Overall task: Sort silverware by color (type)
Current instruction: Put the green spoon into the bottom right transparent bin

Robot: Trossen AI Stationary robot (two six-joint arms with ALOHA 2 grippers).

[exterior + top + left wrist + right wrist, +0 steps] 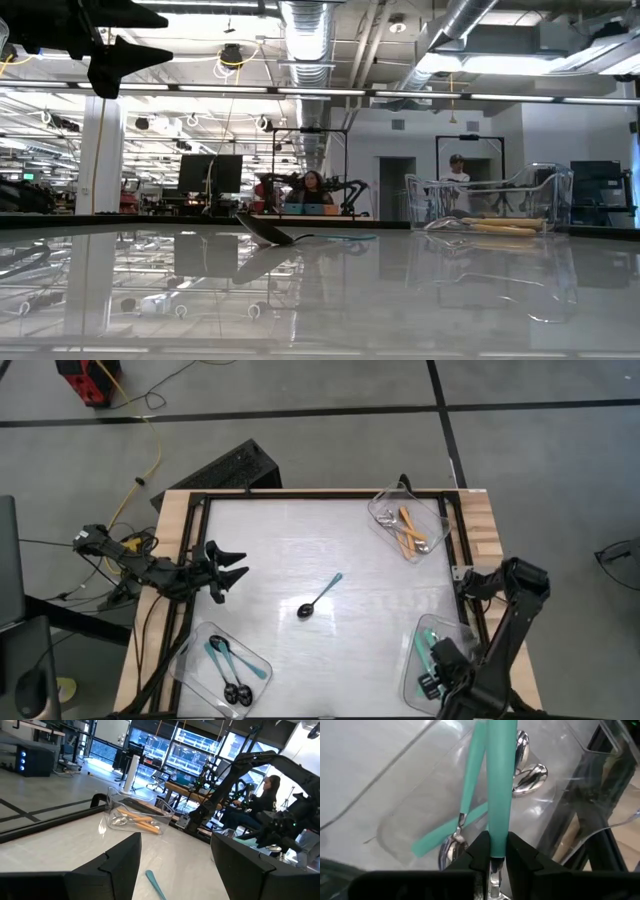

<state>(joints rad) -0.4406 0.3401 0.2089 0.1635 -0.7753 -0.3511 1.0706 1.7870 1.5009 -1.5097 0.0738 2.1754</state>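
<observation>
1. Left end effector (232, 573): left of centre in the high view, above the left edge of the surface (300, 540), fingers spread and released, holding nothing.
2. Lower-left tray (190, 660): clear plastic, lower left of the high view, containing blue-handled spoons (228, 672) with black bowls.
3. Lone blue-handled spoon (320, 596): centre of the high view, lying bare on the surface, black bowl toward lower left, handle toward upper right; well apart from all trays.
4. Upper-right tray (385, 510): clear plastic, upper right of the high view, containing orange-handled spoons (409, 531) with silver bowls.
5. Lower-right tray (420, 635): clear plastic, lower right of the high view, containing teal-green-handled spoons (470, 780) with silver bowls.
6. Right end effector (491, 854): lower right of the high view, over the lower-right tray, clenched on the handle of a teal-green spoon (499, 785), seen in the right wrist view above the spoons already lying in the tray.
</observation>
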